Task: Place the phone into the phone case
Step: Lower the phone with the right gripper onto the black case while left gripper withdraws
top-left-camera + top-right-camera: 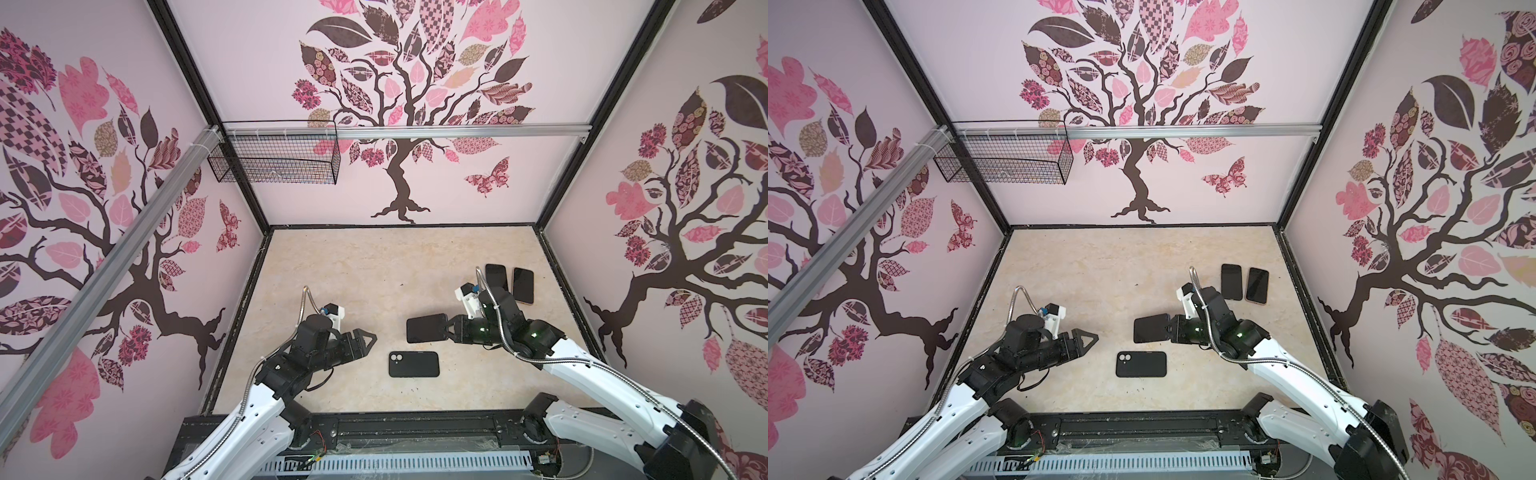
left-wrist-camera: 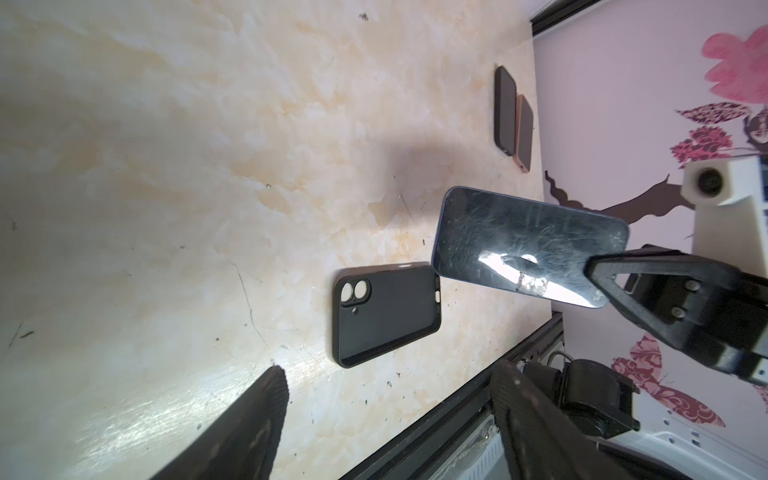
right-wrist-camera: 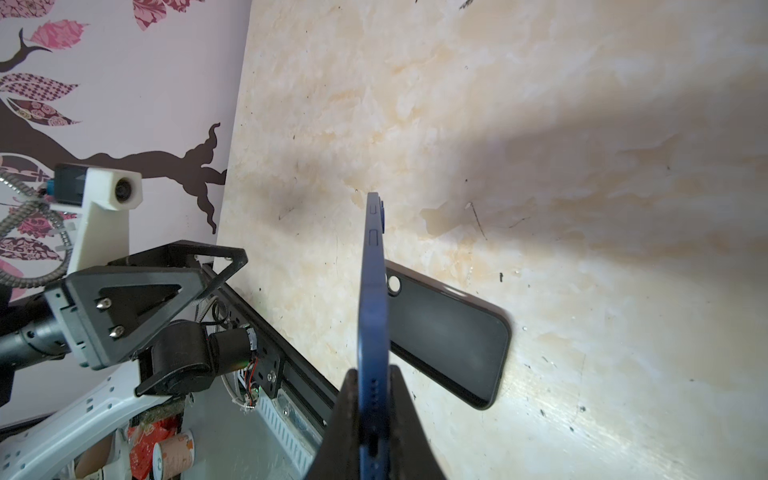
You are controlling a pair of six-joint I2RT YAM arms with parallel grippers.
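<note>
The blue phone (image 1: 426, 328) (image 1: 1150, 328) with a dark, scratched screen (image 2: 519, 245) hangs above the table, screen up. My right gripper (image 1: 446, 328) (image 1: 1169, 328) (image 3: 374, 376) is shut on its short end, and the right wrist view shows it edge-on (image 3: 374, 299). The black phone case (image 1: 414, 364) (image 1: 1141, 364) (image 2: 386, 316) (image 3: 451, 332) lies flat on the table, hollow side up, just nearer the front than the phone. My left gripper (image 1: 366, 345) (image 1: 1089, 345) (image 2: 388, 370) is open and empty, to the left of the case.
Two more phones (image 1: 496, 277) (image 1: 523, 286) lie side by side at the back right, also in the left wrist view (image 2: 505, 110) (image 2: 524, 133). A wire basket (image 1: 274, 158) hangs on the back wall. A black rail (image 1: 415, 428) borders the table's front edge.
</note>
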